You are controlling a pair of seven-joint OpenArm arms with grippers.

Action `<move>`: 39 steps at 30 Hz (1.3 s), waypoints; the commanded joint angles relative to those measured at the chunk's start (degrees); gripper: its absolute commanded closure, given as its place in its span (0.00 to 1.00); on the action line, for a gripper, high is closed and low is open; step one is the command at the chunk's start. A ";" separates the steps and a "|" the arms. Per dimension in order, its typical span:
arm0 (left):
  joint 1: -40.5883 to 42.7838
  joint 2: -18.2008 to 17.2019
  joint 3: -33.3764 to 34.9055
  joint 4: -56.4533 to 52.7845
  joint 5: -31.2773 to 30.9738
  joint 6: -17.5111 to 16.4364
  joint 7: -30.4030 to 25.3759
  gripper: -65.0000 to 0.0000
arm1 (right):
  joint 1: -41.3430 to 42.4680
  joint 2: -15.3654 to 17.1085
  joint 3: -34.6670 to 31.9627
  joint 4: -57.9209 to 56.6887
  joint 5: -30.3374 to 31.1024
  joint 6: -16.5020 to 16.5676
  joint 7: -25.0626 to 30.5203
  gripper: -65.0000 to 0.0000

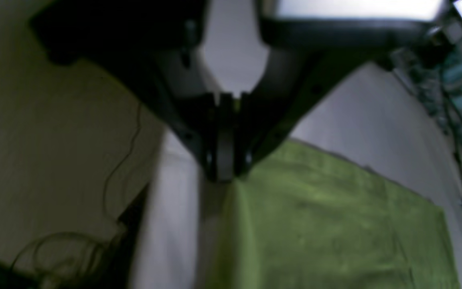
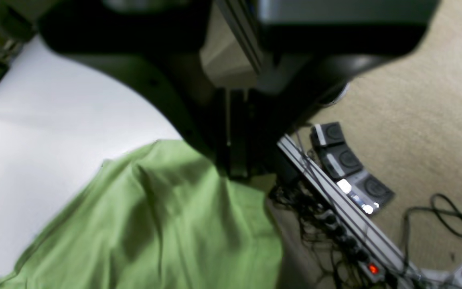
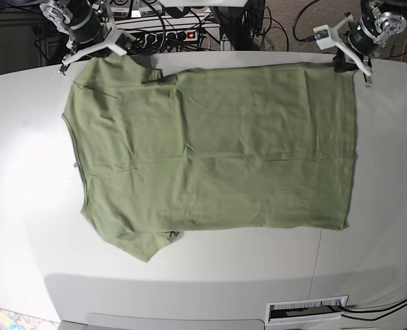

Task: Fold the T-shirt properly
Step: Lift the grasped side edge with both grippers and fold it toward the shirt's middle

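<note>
The thin, limp sage-green knit T-shirt [image 3: 210,151] lay spread flat on the white table [image 3: 368,261], both the left gripper [image 1: 225,176] and right gripper [image 2: 237,174] clamped on its far edge corners, soft fabric likely to sag and crease once lifted

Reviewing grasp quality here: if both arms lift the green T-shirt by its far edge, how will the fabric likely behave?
The T-shirt looks thin and creased, so it would probably hang limp and sag between the left gripper and right gripper. It seems light. The loose sleeve would likely dangle.
</note>
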 commanded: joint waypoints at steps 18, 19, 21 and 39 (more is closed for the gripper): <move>2.01 -3.43 -0.15 7.78 13.88 20.35 8.72 1.00 | -2.05 0.44 15.15 2.14 4.70 -0.52 3.56 1.00; 0.68 -3.43 -0.15 7.85 13.07 20.35 8.55 1.00 | -1.31 0.31 15.74 2.14 5.57 -0.52 4.24 1.00; -2.23 -3.43 -0.13 7.82 10.36 20.33 8.02 1.00 | 0.63 -0.39 16.48 2.14 7.32 -0.50 5.05 1.00; -18.95 -1.95 -0.09 -2.38 -13.46 20.02 -1.97 1.00 | 15.15 -10.99 16.50 -2.56 10.21 -0.46 9.38 1.00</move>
